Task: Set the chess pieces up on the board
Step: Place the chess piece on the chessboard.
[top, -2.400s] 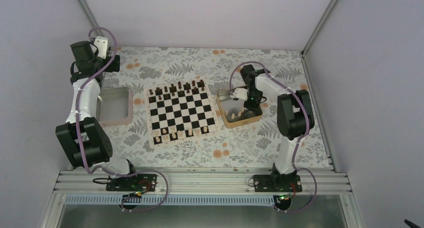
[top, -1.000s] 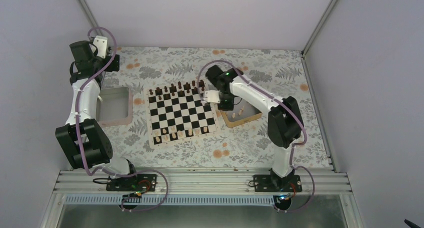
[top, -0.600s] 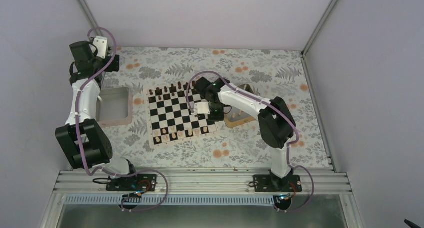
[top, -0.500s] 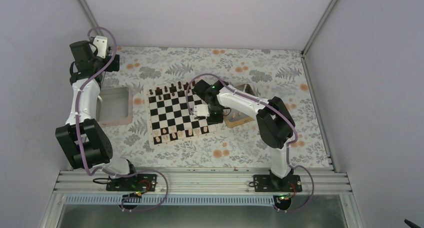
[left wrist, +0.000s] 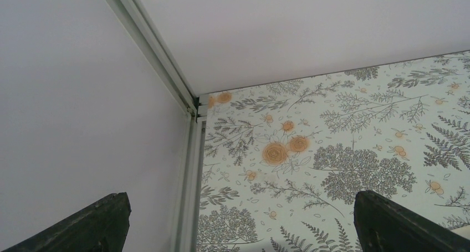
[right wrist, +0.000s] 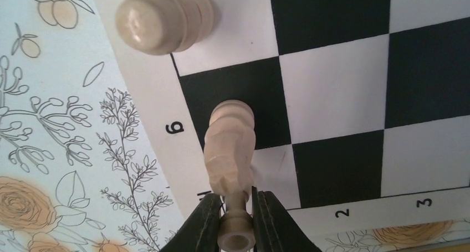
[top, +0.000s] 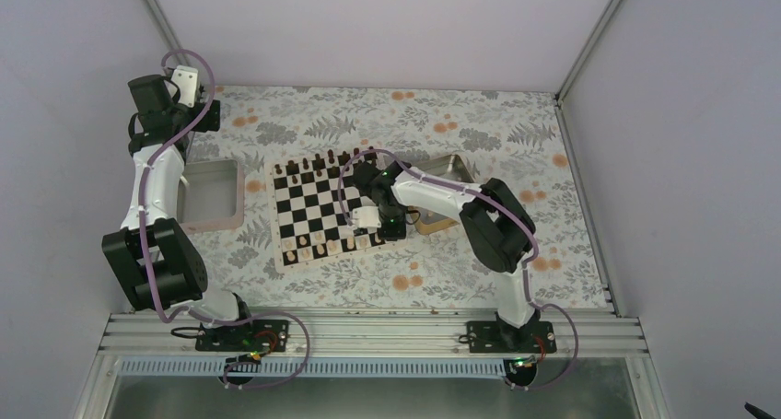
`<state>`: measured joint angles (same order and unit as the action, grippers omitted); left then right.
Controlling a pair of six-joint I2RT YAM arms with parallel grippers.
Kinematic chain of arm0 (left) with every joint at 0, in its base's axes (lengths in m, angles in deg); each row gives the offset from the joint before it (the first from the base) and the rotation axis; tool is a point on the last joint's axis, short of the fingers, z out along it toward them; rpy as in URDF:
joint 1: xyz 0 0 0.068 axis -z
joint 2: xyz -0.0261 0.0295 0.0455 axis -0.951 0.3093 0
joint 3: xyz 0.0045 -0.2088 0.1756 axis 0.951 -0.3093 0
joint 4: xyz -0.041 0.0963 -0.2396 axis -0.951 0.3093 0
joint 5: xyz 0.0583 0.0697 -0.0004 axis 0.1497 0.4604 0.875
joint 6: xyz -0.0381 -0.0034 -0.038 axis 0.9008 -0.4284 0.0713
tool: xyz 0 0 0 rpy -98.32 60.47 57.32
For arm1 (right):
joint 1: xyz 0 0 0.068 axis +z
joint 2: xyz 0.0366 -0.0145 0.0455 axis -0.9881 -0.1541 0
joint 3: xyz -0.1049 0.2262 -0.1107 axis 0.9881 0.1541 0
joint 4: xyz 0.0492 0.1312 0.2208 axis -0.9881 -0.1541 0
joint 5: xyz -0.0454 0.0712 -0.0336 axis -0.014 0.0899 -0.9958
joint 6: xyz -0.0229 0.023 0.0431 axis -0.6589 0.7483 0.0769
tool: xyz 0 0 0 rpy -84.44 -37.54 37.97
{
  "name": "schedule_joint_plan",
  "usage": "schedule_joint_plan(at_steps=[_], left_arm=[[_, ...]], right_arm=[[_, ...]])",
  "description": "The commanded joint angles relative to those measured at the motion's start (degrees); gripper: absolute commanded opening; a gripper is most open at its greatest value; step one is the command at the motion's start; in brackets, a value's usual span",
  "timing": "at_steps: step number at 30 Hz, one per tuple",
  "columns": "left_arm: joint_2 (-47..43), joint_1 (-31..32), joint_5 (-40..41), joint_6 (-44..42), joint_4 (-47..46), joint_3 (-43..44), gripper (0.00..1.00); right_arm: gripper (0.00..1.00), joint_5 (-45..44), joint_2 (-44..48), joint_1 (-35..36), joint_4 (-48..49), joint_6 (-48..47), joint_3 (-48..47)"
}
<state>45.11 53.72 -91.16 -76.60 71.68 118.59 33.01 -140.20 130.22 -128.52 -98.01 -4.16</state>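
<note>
The board (top: 318,207) lies mid-table, dark brown pieces (top: 322,166) along its far rows and several light tan chess pieces (top: 318,246) along its near row. My right gripper (top: 373,220) hovers over the board's near right corner. In the right wrist view it (right wrist: 236,221) is shut on the top of a tan rook-like piece (right wrist: 230,152), held over the board (right wrist: 338,91) near the edge squares. Another tan piece (right wrist: 161,19) stands on a white square beside it. My left gripper (top: 204,115) is raised at the far left, open and empty (left wrist: 244,230).
A gold tin tray (top: 453,172) sits right of the board, partly hidden by my right arm. A pale-rimmed tray (top: 212,193) sits left of the board. Walls and metal frame posts close in the floral-patterned table.
My right gripper moved from the gold tin tray leftward and nearer, over the board's near right corner, carrying the tan piece. The left arm has not moved.
</note>
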Motion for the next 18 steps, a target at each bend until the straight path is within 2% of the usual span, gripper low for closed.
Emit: schedule_joint_plan(at_steps=[1, 18], left_arm=[[-1.67, -0.37, -0.23, 0.18, -0.43, 0.07, 1.00], [-1.55, -0.37, -0.17, 0.18, -0.54, -0.03, 1.00]], right_arm=[[0.15, 0.26, -1.00, 0.23, 0.97, 0.96, 0.89], [0.15, -1.22, -0.37, -1.66, -0.24, 0.64, 0.45]])
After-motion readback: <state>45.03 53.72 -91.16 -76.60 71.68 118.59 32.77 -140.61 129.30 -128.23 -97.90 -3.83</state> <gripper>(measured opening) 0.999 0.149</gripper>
